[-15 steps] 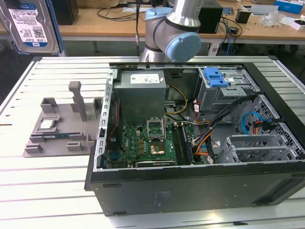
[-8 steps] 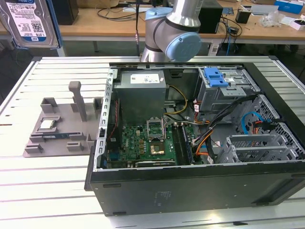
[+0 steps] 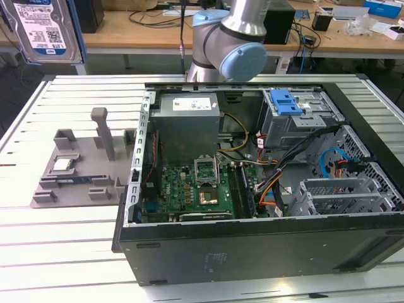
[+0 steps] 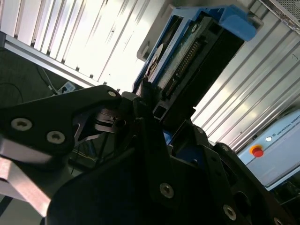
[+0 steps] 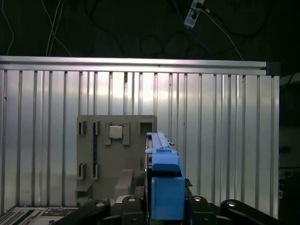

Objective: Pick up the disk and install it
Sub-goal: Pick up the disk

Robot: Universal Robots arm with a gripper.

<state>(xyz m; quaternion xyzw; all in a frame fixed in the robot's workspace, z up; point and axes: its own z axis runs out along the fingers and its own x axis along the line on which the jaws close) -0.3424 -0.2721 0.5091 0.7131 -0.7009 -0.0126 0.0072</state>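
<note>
The gripper has its jaws clamped on the disk. In the first wrist view the disk stands on edge between the black fingers, with its blue bracket end facing the camera. In the second wrist view the gripper grips the disk at its lower end, and the connector row and blue frame rise clear of the jaws.

In the exterior view the disk hangs at the exterior view's upper left, well apart from the open computer case. Its white-and-blue label faces the camera and carries small print and a barcode.

Beneath the held disk lies the grey holder tray on the slatted metal table. A small square chip sits in one of the tray's pockets. The arm stands behind the case. A pale box with a red button lies on the table in the second wrist view; it carries print.
</note>
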